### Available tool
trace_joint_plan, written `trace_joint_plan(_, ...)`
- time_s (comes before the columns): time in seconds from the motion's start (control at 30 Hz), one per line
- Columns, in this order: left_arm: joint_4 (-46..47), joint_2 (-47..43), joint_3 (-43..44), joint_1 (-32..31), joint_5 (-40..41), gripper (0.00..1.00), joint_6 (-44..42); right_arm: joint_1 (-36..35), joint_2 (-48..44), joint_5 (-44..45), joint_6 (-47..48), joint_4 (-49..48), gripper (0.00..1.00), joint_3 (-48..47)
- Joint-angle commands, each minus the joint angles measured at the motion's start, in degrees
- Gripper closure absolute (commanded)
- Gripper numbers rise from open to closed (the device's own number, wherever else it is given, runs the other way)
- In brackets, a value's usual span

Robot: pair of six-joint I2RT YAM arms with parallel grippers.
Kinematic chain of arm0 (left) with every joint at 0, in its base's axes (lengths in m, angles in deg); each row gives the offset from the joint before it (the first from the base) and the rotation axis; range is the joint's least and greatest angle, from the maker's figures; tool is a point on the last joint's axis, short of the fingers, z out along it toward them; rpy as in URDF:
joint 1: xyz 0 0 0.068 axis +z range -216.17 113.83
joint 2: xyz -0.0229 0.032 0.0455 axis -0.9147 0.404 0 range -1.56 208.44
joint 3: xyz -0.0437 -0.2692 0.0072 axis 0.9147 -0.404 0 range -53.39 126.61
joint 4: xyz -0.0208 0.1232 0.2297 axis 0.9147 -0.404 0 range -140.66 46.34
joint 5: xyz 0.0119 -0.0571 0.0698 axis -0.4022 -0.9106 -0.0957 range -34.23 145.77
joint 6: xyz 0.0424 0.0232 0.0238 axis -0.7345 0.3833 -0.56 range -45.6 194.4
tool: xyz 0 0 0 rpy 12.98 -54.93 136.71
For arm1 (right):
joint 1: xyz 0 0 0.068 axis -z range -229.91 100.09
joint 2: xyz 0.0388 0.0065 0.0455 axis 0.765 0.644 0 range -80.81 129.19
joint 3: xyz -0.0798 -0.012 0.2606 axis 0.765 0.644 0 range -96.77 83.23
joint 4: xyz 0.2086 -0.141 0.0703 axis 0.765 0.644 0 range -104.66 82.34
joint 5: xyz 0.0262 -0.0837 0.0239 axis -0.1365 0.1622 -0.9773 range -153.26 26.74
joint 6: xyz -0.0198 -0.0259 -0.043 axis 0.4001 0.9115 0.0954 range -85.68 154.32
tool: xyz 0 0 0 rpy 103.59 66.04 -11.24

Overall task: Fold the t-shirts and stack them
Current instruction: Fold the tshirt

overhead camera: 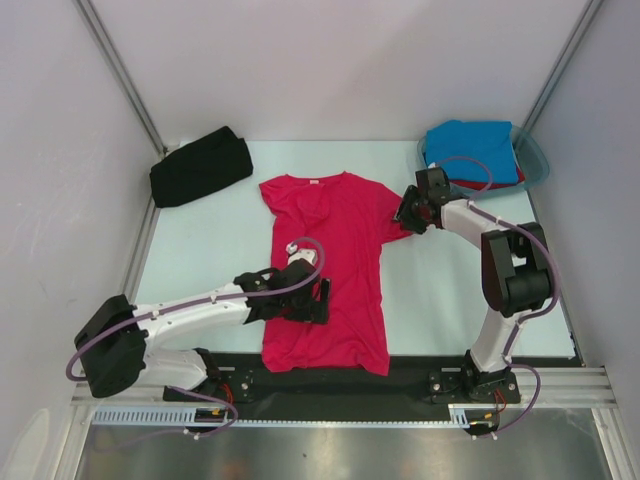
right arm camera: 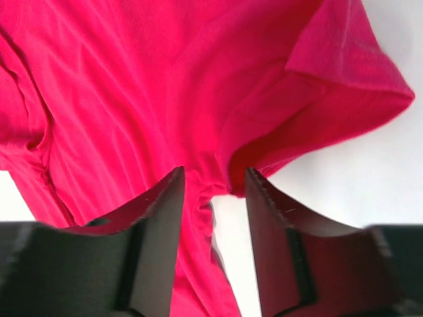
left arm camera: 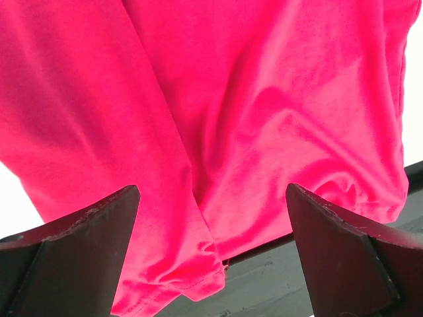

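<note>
The crimson-pink t-shirt lies flat mid-table, neck and white label at the far end. My left gripper hovers over its lower left part, open wide; the left wrist view shows the hem corner between the fingers, nothing held. My right gripper is at the right sleeve, closing, its fingers either side of the armpit, with the sleeve beyond. A folded black t-shirt lies far left. A blue t-shirt lies on a red one in the tub.
The translucent teal tub stands at the far right corner. A black rail runs along the near table edge, and the shirt's hem reaches it. Grey walls close in the table on the left, back and right.
</note>
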Motion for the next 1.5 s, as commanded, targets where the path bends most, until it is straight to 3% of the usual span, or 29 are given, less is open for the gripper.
trace_joint_plan(0.0,2.3,0.7,1.7,0.4,-1.6,0.00,-2.1,0.2,1.6,-0.8,1.4,-0.8,0.55,-2.1)
trace_joint_plan(0.23,2.1,1.7,1.6,0.6,-2.3,0.00,-2.3,0.1,1.8,-0.8,1.5,0.4,0.64,-2.6)
trace_joint_plan(0.33,2.2,2.2,1.4,0.7,-2.7,0.00,-2.2,-0.2,1.1,0.1,2.1,2.0,0.76,-2.8)
trace_joint_plan(0.37,2.4,2.4,1.3,0.8,-2.9,0.00,-2.2,-0.3,0.2,1.3,2.2,2.3,0.88,-2.7)
trace_joint_plan(0.4,2.5,2.6,1.3,0.8,-3.2,0.00,-2.3,-0.5,-0.3,2.1,2.4,3.3,0.94,-2.8)
trace_joint_plan(0.47,2.5,2.9,1.3,0.8,-3.4,0.00,-2.4,-1.5,-1.9,5.7,3.2,4.4,1.00,-2.8)
trace_joint_plan(0.77,3.3,4.4,0.8,1.2,-4.6,0.00,-2.9,-8.8,-2.2,12.2,10.2,9.7,1.00,-10.3)
trace_joint_plan(1.03,3.6,2.4,-1.4,2.0,-4.4,0.00,-2.2,-15.2,7.9,14.8,12.8,16.3,0.99,-22.7)
trace_joint_plan(1.17,4.0,1.8,-2.4,2.5,-4.9,0.00,-1.9,-17.9,14.1,14.7,14.6,20.6,0.94,-28.8)
trace_joint_plan(1.23,4.3,1.6,-2.9,2.8,-5.1,0.00,-1.9,-18.8,16.5,14.3,15.5,21.0,0.82,-30.2)
trace_joint_plan(1.3,4.5,1.6,-3.2,3.0,-5.2,0.00,-1.9,-19.8,19.4,14.6,15.5,22.2,0.78,-31.8)
trace_joint_plan(1.47,4.8,1.6,-4.0,3.8,-5.5,0.00,-1.9,-20.8,19.2,15.7,15.2,22.1,0.79,-30.4)
